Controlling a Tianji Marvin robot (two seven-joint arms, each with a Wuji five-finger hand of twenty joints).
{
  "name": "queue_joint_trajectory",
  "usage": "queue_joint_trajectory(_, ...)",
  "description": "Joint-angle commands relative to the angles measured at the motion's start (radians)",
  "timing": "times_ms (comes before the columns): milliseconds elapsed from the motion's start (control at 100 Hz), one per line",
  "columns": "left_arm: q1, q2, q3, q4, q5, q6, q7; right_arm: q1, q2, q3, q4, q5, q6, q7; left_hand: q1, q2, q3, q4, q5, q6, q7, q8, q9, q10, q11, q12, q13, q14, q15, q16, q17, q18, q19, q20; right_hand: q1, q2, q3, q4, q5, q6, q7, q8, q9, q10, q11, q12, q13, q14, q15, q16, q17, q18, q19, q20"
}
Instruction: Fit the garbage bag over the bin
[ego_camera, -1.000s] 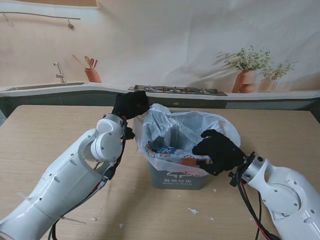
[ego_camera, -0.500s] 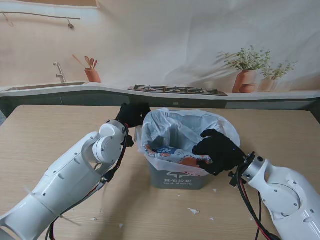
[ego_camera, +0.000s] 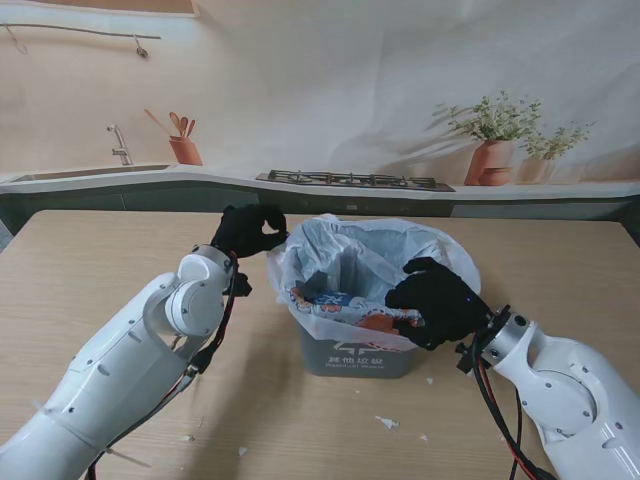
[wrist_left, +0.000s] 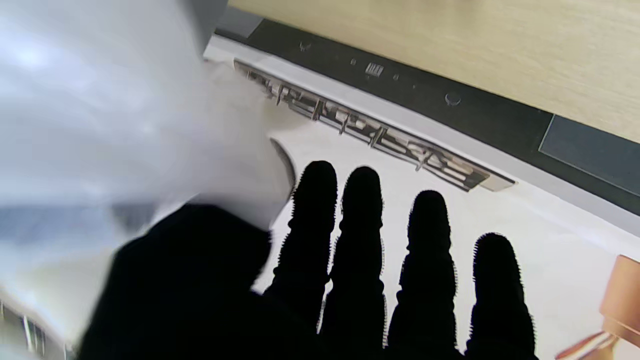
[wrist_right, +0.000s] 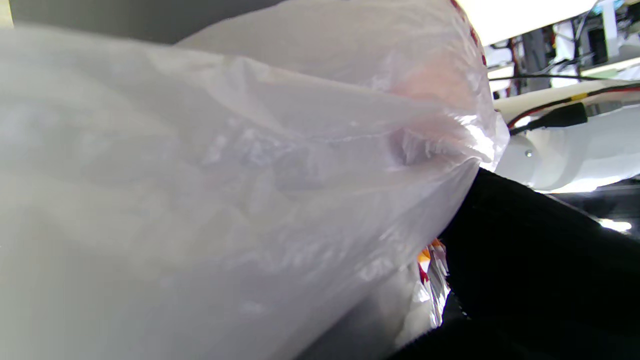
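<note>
The grey bin (ego_camera: 355, 350) stood in the middle of the table (ego_camera: 90, 260), and the white garbage bag (ego_camera: 370, 250) sat in it with its mouth ballooned open above the rim, some printed wrappers (ego_camera: 345, 305) lying inside. The right hand (ego_camera: 437, 300) was curled over the bag's edge on the near right side, pinching the film against the rim there, which I took as an anchor so the plastic would not slip while the other side was worked. The left hand (ego_camera: 245, 230) was at the far left corner of the bag, beside the edge; in its wrist view four fingers (wrist_left: 360, 235) were stretched out side by side with film draped over the thumb side, so I could not tell whether it truly held the plastic or only pressed on it. The bag seemed folded over the near rim but loose at the far left. The right wrist view was almost all film, hiding the rim. Small white scraps (ego_camera: 387, 422) lay on the table nearer to me.
</note>
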Motion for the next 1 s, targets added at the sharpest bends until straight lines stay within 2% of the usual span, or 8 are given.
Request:
queue_joint_trajectory(0,0.012,0.000,-0.015,-0.035,-0.021,-0.003,0.005,-0.019,-0.006,-0.009,0.027,-0.011,0.013,0.021,-0.128,0.082,0.062,0.040,-0.051,0.067,-0.154,-0.038,-0.107,0.037,-0.040,-0.077,-0.066,0.004,-0.034,-0.029,0.001,-0.047,0.058,0.038,0.039,-0.008,0.027,-0.032,-0.009,-0.079,0.011,-0.032,-0.016,-0.009,-0.006,-0.014,-0.003,-0.026,0.006,0.006,0.008,0.016,0.042,-0.016)
queue_joint_trajectory(220,0.081,-0.009,-0.097,-0.131,-0.075,-0.022,0.054,-0.014,-0.007,-0.012,0.028,-0.019,0.017,0.012,-0.287,0.116,-0.028,0.055,-0.265,0.147,-0.403,-0.097,-0.358,0.085,-0.164,-0.228,-0.222,0.016,-0.169,-0.116,-0.010,-0.090,0.044,0.034,0.002,-0.012,-0.018,-0.040,-0.081,-0.061,-0.022,-0.091,-0.084,-0.031,-0.066,-0.063,-0.041,-0.014,-0.042,-0.010,-0.001,0.018,0.042,-0.023)
queue_joint_trajectory(380,0.149,-0.007,-0.162,-0.209,-0.090,-0.061,0.077,-0.001,-0.010,-0.018,0.036,-0.013,0.016,0.001,-0.278,0.132,-0.073,0.064,-0.303,0.147,-0.449,-0.128,-0.416,0.085,-0.201,-0.267,-0.265,-0.008,-0.260,-0.176,-0.001,-0.097,-0.139,-0.060,0.041,0.013,0.003,-0.029,-0.043,-0.094,-0.001,-0.115,-0.064,-0.046,-0.091,-0.107,-0.042,-0.010,-0.054,-0.012,0.000,0.018,0.042,-0.026)
queue_joint_trajectory(510,0.233,0.000,-0.215,-0.273,-0.100,-0.128,0.086,0.007,-0.010,-0.022,0.042,-0.009,0.013,0.002,-0.289,0.148,-0.104,0.064,-0.303,0.146,-0.454,-0.132,-0.416,0.085,-0.216,-0.277,-0.267,-0.012,-0.298,-0.189,0.003,-0.093,-0.218,-0.099,-0.019,-0.003,-0.050,-0.045,-0.123,-0.063,-0.033,-0.127,-0.158,-0.052,-0.123,-0.121,-0.094,-0.001,-0.099,-0.026,-0.021,0.017,0.024,-0.033)
queue_joint_trajectory(580,0.284,0.004,-0.244,-0.298,-0.103,-0.171,0.085,0.007,-0.010,-0.020,0.044,-0.012,0.006,0.000,-0.291,0.152,-0.118,0.065,-0.305,0.141,-0.456,-0.133,-0.417,0.080,-0.218,-0.277,-0.267,-0.015,-0.301,-0.188,0.004,-0.089,-0.227,-0.102,-0.074,0.036,-0.081,-0.014,-0.151,-0.025,-0.130,-0.078,-0.248,-0.046,-0.144,-0.137,-0.149,0.004,-0.126,-0.024,-0.034,0.013,-0.001,-0.025)
queue_joint_trajectory(650,0.335,0.006,-0.268,-0.320,-0.113,-0.205,0.091,0.004,-0.011,-0.017,0.043,-0.010,0.003,-0.004,-0.290,0.152,-0.122,0.066,-0.307,0.140,-0.459,-0.134,-0.417,0.079,-0.218,-0.278,-0.269,-0.017,-0.307,-0.190,0.001,-0.088,-0.233,-0.105,-0.142,0.105,-0.117,0.121,-0.208,0.014,-0.246,0.061,-0.374,-0.037,-0.162,-0.196,-0.234,0.005,-0.165,-0.028,-0.055,0.006,-0.041,0.001)
queue_joint_trajectory(970,0.493,0.014,-0.342,-0.347,-0.115,-0.334,0.106,-0.005,-0.013,-0.007,0.019,0.017,-0.003,0.004,-0.287,0.148,-0.146,0.070,-0.343,0.129,-0.458,-0.134,-0.418,0.071,-0.231,-0.284,-0.269,-0.029,-0.334,-0.197,0.003,-0.075,-0.281,-0.128,-0.200,0.208,-0.282,0.145,-0.522,0.070,-0.288,0.030,-0.686,-0.046,-0.219,-0.255,-0.455,-0.020,-0.276,-0.069,-0.099,-0.021,-0.199,0.049)
queue_joint_trajectory(990,0.499,0.015,-0.344,-0.347,-0.117,-0.339,0.101,-0.005,-0.013,-0.006,0.017,0.018,-0.003,0.004,-0.288,0.147,-0.148,0.070,-0.345,0.129,-0.461,-0.136,-0.418,0.070,-0.234,-0.286,-0.269,-0.029,-0.337,-0.199,0.002,-0.076,-0.285,-0.129,-0.197,0.217,-0.290,0.153,-0.538,0.073,-0.278,0.004,-0.700,-0.049,-0.220,-0.264,-0.464,-0.022,-0.282,-0.074,-0.089,-0.022,-0.246,0.095)
